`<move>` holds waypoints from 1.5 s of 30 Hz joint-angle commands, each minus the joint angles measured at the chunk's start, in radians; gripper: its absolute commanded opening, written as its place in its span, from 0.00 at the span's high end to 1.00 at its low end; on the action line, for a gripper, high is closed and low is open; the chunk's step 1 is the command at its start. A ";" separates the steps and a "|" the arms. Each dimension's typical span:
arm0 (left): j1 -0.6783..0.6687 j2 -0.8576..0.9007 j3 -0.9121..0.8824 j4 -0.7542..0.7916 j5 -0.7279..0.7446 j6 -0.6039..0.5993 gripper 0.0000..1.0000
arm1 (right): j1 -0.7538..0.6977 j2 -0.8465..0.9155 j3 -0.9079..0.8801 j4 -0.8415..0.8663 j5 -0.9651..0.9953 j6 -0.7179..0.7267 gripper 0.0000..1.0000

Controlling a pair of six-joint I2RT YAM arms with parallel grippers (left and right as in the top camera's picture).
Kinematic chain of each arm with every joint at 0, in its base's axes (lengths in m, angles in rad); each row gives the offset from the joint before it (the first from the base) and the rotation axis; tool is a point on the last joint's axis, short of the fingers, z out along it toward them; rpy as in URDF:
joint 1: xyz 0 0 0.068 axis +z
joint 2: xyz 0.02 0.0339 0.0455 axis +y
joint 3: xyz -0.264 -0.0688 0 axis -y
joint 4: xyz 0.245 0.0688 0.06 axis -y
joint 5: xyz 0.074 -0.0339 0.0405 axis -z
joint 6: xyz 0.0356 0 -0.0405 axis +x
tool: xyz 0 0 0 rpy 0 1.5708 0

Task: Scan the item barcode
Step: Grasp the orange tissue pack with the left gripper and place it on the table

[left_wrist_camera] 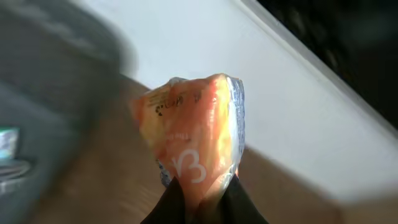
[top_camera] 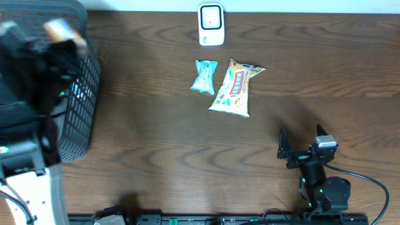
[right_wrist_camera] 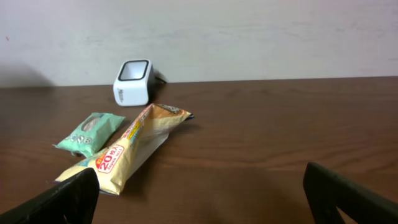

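An orange snack packet (left_wrist_camera: pixel 196 130) with clear crimped edges is pinched at its lower end by my left gripper (left_wrist_camera: pixel 204 190), whose jaws are shut on it. From overhead the packet (top_camera: pixel 62 28) is a blurred orange patch held above the black wire basket (top_camera: pixel 84 106) at the far left. The white barcode scanner (top_camera: pixel 211 25) stands at the table's back edge, also in the right wrist view as the scanner (right_wrist_camera: pixel 134 82). My right gripper (top_camera: pixel 301 140) rests open near the front right, with nothing between its fingers (right_wrist_camera: pixel 62 199).
A teal packet (top_camera: pixel 205 76) and a long yellow packet (top_camera: pixel 236 87) lie just in front of the scanner; the right wrist view shows the teal packet (right_wrist_camera: pixel 92 132) and yellow packet (right_wrist_camera: pixel 134 146) too. The left arm's dark body covers the basket's middle and much of its near side.
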 commanded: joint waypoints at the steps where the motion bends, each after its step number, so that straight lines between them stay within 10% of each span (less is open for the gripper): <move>1: -0.236 0.052 0.007 0.003 0.028 0.234 0.93 | -0.009 -0.004 -0.001 -0.004 0.004 -0.016 0.01; 9: -0.581 0.366 0.007 0.070 -0.272 0.353 0.93 | -0.009 -0.004 -0.001 -0.004 0.004 -0.016 0.01; 26: -0.627 0.884 0.006 0.240 -0.621 0.359 0.87 | -0.009 -0.004 -0.001 -0.004 0.004 -0.016 0.01; 28: -0.631 0.882 0.006 0.238 -0.579 0.358 0.73 | -0.009 -0.004 -0.001 -0.004 0.004 -0.016 0.01; 30: -0.633 0.877 0.006 0.242 -0.566 0.359 0.30 | -0.009 -0.004 -0.001 -0.004 0.004 -0.016 0.01; 32: -0.632 0.868 0.007 0.243 -0.569 0.360 0.16 | -0.009 -0.004 -0.001 -0.004 0.004 -0.016 0.01; 45: -0.437 0.411 0.007 0.218 -0.569 0.360 0.11 | -0.009 -0.004 -0.001 -0.004 0.004 -0.016 0.01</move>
